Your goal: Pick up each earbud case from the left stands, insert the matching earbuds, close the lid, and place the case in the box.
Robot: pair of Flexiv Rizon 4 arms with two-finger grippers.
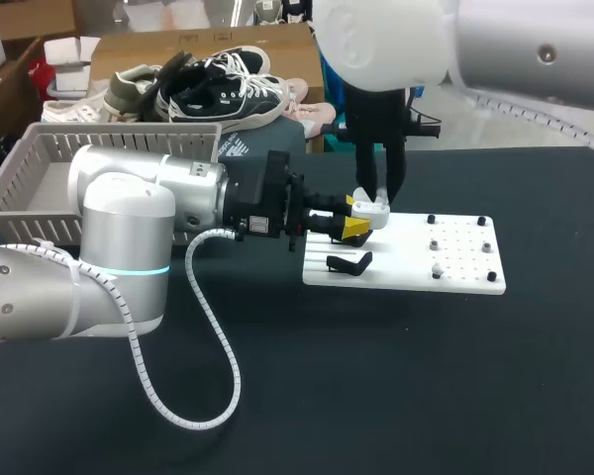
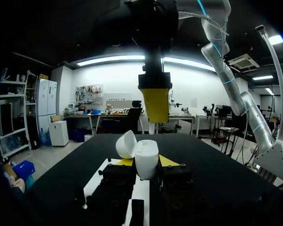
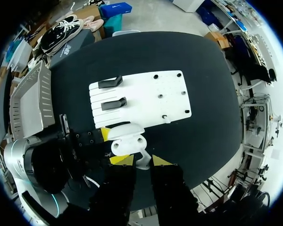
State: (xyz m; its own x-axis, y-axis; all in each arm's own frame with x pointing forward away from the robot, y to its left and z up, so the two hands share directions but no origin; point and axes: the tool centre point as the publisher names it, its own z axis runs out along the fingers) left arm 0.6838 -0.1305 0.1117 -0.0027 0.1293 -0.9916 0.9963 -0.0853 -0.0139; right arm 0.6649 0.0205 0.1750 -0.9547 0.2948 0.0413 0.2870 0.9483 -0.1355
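Note:
A white earbud case (image 2: 146,160) with its lid (image 2: 126,143) swung open is held level above the white stand plate (image 1: 455,282); my left gripper (image 1: 352,229) is shut on its body from both sides. Directly over the open case, my right gripper (image 1: 375,198) points straight down. In the right wrist view its yellow tips are shut on a small white earbud (image 3: 142,161), just over the case (image 3: 128,137). Two black stands (image 3: 114,103) at the plate's left end are bare.
A grey basket (image 1: 20,183) stands at the back left of the table. The plate's right half carries small pegs, one with a white earbud (image 1: 438,268). A white cable (image 1: 213,346) loops from my left arm over the black table.

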